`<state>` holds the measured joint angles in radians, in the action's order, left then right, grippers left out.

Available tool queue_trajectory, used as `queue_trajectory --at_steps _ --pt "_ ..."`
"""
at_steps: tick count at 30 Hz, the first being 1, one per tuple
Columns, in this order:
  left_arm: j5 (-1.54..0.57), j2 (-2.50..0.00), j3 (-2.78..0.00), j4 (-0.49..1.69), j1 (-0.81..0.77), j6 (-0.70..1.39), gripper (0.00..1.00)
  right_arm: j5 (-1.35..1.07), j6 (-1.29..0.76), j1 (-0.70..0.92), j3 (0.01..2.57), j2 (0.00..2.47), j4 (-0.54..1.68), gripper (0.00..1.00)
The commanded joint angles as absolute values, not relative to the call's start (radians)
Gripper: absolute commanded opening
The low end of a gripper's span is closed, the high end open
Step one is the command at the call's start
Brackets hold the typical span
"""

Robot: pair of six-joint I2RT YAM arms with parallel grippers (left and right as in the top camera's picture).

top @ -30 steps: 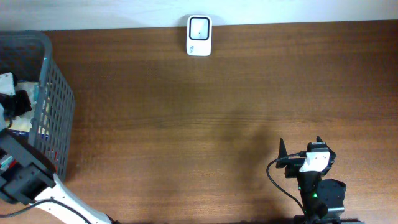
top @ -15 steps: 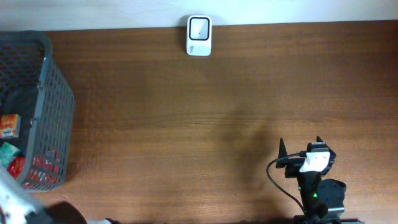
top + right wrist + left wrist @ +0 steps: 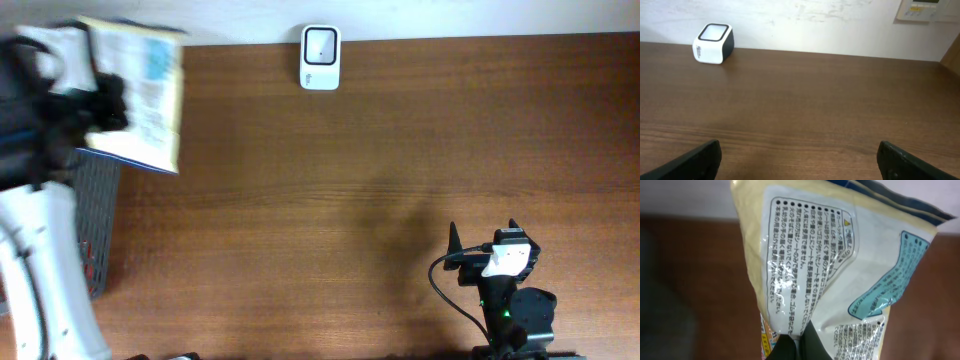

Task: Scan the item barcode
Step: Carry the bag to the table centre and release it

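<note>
Above the tabletop's (image 3: 350, 180) left end, one packet (image 3: 140, 95) hangs pinched in the clamped left gripper (image 3: 797, 345), over one basket (image 3: 95, 220); one scanner (image 3: 320, 57) sits at the far edge; the right gripper (image 3: 483, 235) gapes empty.

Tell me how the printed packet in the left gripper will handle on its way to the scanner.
Probably floppy: the packet creases and folds where the left gripper pinches it. Likely light for its size, since one pinch near the middle of its face holds it up. The glossy film looks slippery, so it may slide or swing before reaching the scanner.
</note>
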<state>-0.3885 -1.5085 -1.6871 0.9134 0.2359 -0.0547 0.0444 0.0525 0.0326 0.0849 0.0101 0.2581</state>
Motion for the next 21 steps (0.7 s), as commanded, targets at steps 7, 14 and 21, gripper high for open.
queue_trajectory --at_steps 7,14,21 --pt "-0.284 -1.526 -1.063 0.393 -0.018 0.266 0.0 0.049 0.047 0.039 0.084 0.007 0.275 0.98" --pt "-0.202 -1.559 -0.902 0.17 -0.15 0.276 0.0 0.049 0.047 0.039 0.084 0.007 0.275 0.98" --pt "-0.201 -1.588 -0.902 0.07 -0.208 0.276 1.0 0.049 0.047 0.039 0.084 0.007 0.275 0.98"
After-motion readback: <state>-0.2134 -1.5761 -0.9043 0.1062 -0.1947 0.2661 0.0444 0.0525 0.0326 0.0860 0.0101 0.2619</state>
